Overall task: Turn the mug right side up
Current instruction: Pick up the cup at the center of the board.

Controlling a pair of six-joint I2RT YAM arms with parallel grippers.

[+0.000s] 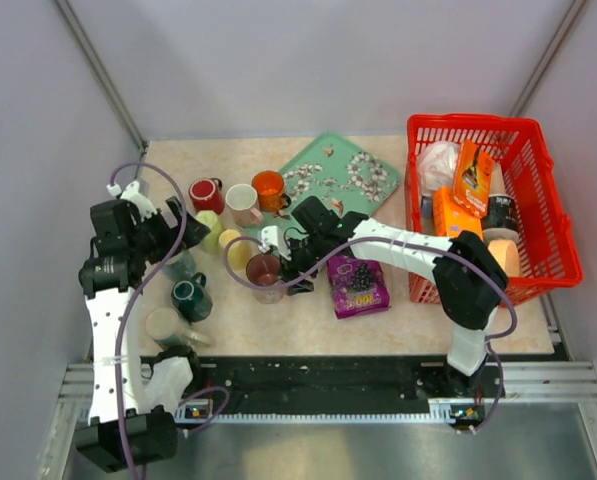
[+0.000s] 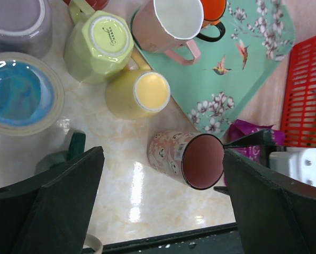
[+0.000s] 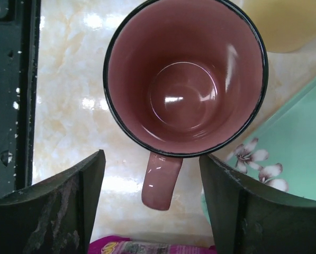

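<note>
The mug (image 1: 263, 270) is pink-patterned with a black rim and a mauve inside, and it stands mouth up on the table. From above, the right wrist view looks straight into the mug (image 3: 185, 79); its handle (image 3: 159, 182) points toward the wrist. My right gripper (image 3: 151, 159) is open, with a finger on each side of the handle and touching neither. The left wrist view also shows the mug (image 2: 187, 159). My left gripper (image 1: 173, 225) hangs open and empty at the left, above the other cups.
Around the mug stand a yellow cup (image 1: 235, 247), an upside-down pale green cup (image 1: 210, 230), red (image 1: 206, 194), pink (image 1: 243, 203) and orange (image 1: 268, 188) cups, and a dark green cup (image 1: 190, 297). A floral green tray (image 1: 338, 175), a purple packet (image 1: 357, 285) and a red basket (image 1: 538, 200) lie to the right.
</note>
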